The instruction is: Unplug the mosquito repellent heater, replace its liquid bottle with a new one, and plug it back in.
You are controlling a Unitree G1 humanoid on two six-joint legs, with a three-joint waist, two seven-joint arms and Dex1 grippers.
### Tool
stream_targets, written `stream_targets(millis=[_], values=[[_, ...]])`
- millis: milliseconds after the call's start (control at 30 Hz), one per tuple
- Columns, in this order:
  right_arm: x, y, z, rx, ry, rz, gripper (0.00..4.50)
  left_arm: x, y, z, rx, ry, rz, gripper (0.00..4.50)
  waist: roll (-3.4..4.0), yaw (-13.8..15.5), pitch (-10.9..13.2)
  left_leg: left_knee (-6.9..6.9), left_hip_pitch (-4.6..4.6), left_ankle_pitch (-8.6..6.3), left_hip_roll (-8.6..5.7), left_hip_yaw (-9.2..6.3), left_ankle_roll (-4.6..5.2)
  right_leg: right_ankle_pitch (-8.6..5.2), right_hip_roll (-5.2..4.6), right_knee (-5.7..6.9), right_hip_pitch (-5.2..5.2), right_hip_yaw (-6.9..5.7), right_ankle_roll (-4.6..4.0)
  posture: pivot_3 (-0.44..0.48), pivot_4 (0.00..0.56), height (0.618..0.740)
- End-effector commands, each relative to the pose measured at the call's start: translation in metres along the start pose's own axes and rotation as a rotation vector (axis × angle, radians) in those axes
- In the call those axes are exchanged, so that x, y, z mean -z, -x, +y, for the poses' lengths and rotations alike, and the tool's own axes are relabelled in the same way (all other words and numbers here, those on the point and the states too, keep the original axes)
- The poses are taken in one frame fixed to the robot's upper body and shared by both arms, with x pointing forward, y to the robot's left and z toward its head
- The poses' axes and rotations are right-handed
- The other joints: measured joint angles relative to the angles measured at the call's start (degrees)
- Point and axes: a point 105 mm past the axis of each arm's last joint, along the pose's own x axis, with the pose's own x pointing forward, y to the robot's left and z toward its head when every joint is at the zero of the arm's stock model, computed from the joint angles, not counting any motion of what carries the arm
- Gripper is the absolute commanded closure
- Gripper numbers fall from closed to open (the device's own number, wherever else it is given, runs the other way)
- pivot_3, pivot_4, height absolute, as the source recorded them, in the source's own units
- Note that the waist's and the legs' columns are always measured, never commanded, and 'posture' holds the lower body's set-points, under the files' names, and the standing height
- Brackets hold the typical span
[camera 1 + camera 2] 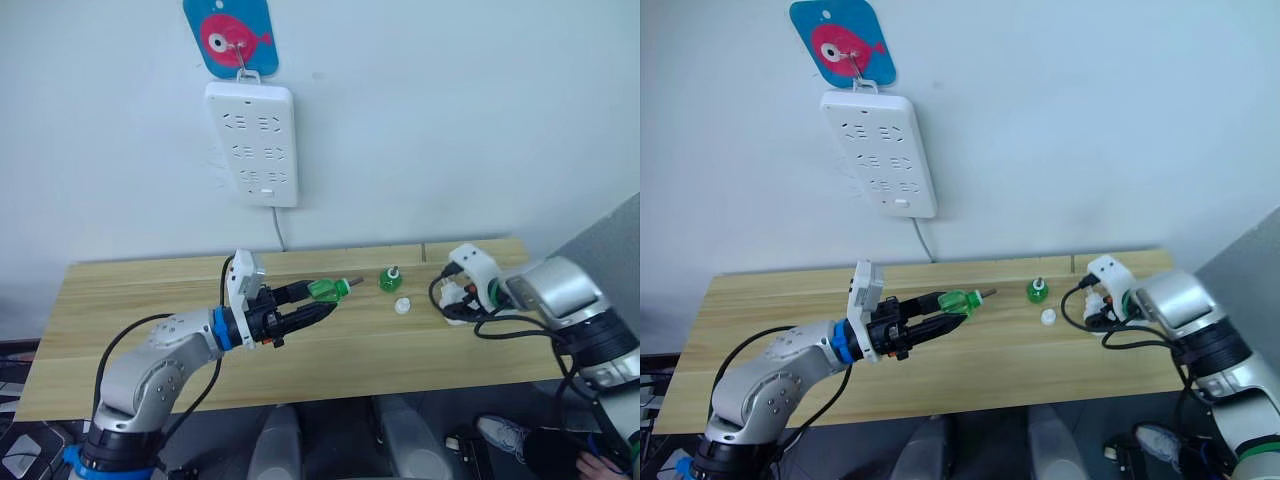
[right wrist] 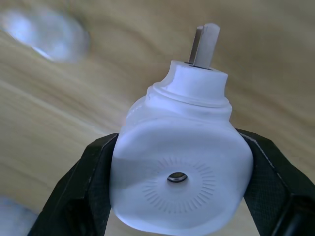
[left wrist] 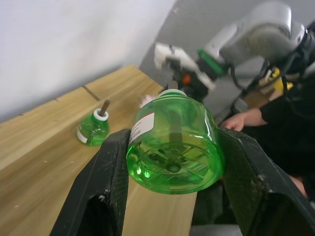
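Heater (image 2: 179,167): white rounded body, prongs pointing sideways, clamped between black fingers, held just above table's right end.
New bottle (image 3: 173,142): clear green, lying sideways, wick pointing right, gripped above table middle.
Second green bottle (image 1: 390,279): upright on table, wick up, white cap (image 1: 402,306) just beside.

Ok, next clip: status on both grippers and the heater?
Left gripper shut on green liquid bottle, held over table. Right gripper shut on mosquito repellent heater, unplugged. Second green bottle and white cap between them.

A staged test room: bare wooden table (image 1: 120,300) against a plain wall with a hung power strip (image 1: 254,142).
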Motion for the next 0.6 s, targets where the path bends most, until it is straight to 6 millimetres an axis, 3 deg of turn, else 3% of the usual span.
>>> stream_targets(millis=[33, 200, 400, 433, 500, 600], values=[[-0.017, 0.031, 0.013, -0.122, 0.047, -0.171, 1.39, -0.014, 0.004, -0.004, 0.093, -0.011, 0.000, 2.22, -0.05, 0.02, -0.05, 0.00, -0.01, 0.00, -0.01, 0.00, 0.00, 0.01, 0.00, 0.00, 0.00, -0.01, -0.01, -0.131, 0.205, 0.728], [-0.038, 0.070, 0.035, -0.307, 0.087, -0.423, 1.39, -0.026, 0.004, -0.006, 0.188, -0.032, 0.041, 2.22, -0.10, -0.14, -0.20, -0.02, -0.16, 0.01, -0.02, 0.00, -0.02, 0.11, -0.05, 0.00, -0.13, -0.07, -0.16, -0.156, 0.173, 0.728], [-0.038, 0.074, 0.037, -0.310, 0.108, -0.463, 1.39, -0.028, 0.005, -0.007, 0.214, -0.027, 0.052, 2.22, -0.14, -0.62, -0.45, 0.02, -0.16, 0.07, -0.04, 0.05, -0.13, 0.15, -0.11, 0.00, -0.14, -0.07, -0.14, -0.156, 0.173, 0.728], [-0.048, 0.091, 0.053, -0.447, 0.087, -0.558, 1.39, -0.041, 0.004, -0.009, 0.270, -0.052, 0.070, 2.22, -0.10, -0.80, -0.55, 0.02, -0.16, 0.08, -0.03, 0.05, -0.14, 0.15, -0.11, 0.01, -0.14, -0.07, -0.14, -0.205, 0.127, 0.728], [-0.059, 0.120, 0.078, -0.653, 0.092, -0.688, 1.39, -0.061, 0.003, -0.013, 0.348, -0.084, 0.094, 2.22, -0.23, -1.21, -0.78, 0.09, -0.28, 0.12, -0.03, 0.01, -0.21, 0.16, -0.09, 0.12, -0.22, -0.12, -0.15, -0.210, 0.118, 0.728], [-0.064, 0.135, 0.093, -0.750, 0.112, -0.746, 1.39, -0.072, 0.003, -0.014, 0.392, -0.102, 0.125, 2.22, -0.16, -1.86, -1.67, 0.17, -0.42, 0.29, -0.07, -0.07, -0.48, 0.18, -0.11, 0.33, -0.31, -0.26, -0.12, -0.213, 0.111, 0.728]])
